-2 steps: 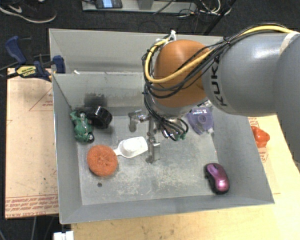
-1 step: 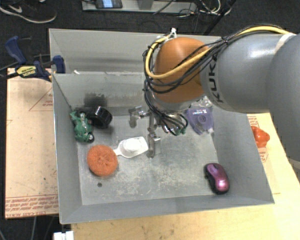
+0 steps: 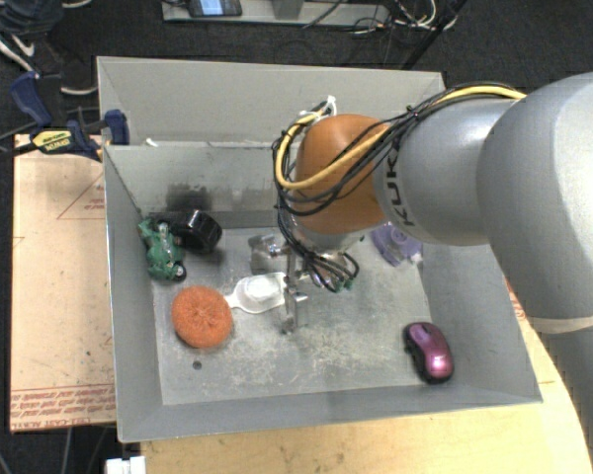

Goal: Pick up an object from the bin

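Near the middle of the bin (image 3: 326,383), the gripper (image 3: 292,309) is down at the floor; whether it is open or closed cannot be told. Just beside it, away from the arm, lies a white scoop-shaped piece (image 3: 260,292). A round orange scrubber (image 3: 202,316) sits beyond that, and a purple mouse (image 3: 430,352) well apart.

Robotics lab: KUKA arm (image 3: 534,186) over grey metal bin (image 3: 128,294); loose cables (image 3: 427,0) on dark carpet (image 3: 128,18).
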{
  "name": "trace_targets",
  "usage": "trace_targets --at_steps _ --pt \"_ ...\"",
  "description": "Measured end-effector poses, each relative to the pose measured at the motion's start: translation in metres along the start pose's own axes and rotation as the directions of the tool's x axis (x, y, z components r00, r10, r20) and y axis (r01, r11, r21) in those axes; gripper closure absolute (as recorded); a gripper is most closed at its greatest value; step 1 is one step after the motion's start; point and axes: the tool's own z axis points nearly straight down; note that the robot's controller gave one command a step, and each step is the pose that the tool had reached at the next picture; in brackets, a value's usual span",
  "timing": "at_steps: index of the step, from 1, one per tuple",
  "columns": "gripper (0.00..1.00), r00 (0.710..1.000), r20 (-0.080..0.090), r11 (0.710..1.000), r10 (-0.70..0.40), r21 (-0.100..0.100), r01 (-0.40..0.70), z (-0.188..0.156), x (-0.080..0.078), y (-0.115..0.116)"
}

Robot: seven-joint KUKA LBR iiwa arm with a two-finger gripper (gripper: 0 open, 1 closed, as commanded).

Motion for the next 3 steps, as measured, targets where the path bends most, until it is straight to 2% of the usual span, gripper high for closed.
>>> trace_targets --at_steps 1,3 --pt "1.00 1.000 0.006 1.000 0.010 0.001 -0.010 0.0004 0.0047 0.0030" --pt "1.00 1.000 0.005 1.000 0.011 0.000 -0.011 -0.0019 0.0054 0.0031"
